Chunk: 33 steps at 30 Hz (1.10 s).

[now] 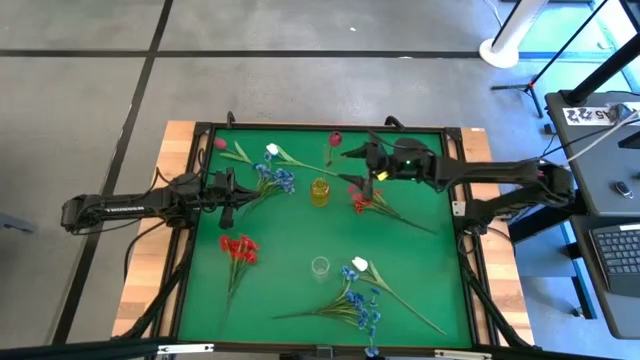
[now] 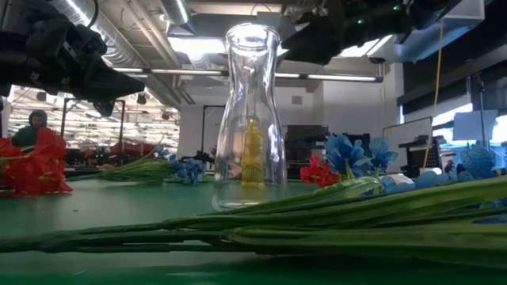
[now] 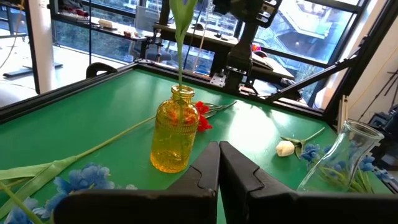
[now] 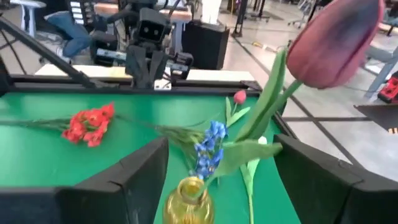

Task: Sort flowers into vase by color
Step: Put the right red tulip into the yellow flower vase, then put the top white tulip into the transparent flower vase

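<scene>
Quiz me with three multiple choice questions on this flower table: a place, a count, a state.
1. Where is the stem of the pink tulip? A in the yellow vase; B on the floor; C in a red bowl.
2. How many vases stand on the green mat? A one; B two; C four.
3. The jaws of the left gripper are: A wide open; B shut, empty; C shut on a red flower.
Key: 1 A, the stem runs into its neck; 2 B, the yellow one and a clear vase; 3 B, they meet, nothing between.

Green mat (image 1: 290,290), possibly a seated person (image 2: 35,121).
</scene>
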{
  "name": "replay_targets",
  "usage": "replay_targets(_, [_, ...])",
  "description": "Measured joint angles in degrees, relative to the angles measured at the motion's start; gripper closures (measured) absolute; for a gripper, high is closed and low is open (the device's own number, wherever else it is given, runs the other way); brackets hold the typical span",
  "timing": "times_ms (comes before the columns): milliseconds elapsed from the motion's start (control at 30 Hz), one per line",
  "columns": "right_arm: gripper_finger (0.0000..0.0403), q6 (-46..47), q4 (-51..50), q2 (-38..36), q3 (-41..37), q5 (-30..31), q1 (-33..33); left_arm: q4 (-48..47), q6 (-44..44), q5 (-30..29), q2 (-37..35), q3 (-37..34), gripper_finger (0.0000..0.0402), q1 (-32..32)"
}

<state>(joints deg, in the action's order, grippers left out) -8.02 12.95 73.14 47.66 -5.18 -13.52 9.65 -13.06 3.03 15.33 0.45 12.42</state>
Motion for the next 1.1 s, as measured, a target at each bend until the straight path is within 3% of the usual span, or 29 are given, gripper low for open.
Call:
replay_targets(133, [0.0116,-0.21,-6.60,0.11,0.00,2.62,0.00,-0.02,-0.01,-0.08,0.01,0.00,0.0401,-0.02])
replay_targets(433, [0.0116,-1.37,-10.09,10.14,0.00,10.15,-2.40,-0.02,0.00,-0.59,0.00,0.00,0.0401,0.00])
replay_targets(767, [0.0116,-1.30,-6.90,24.45,0.72,2.34,-11.65,-0.02,0.00,-0.62,0.02,0.00,0.0401,-0.02])
replay_targets(1100, [0.0116,-4.10,-10.03,32.23,6.85,0.84,-12.02,0.00,0.00,-0.67,0.00,0.00,0.0401,0.00])
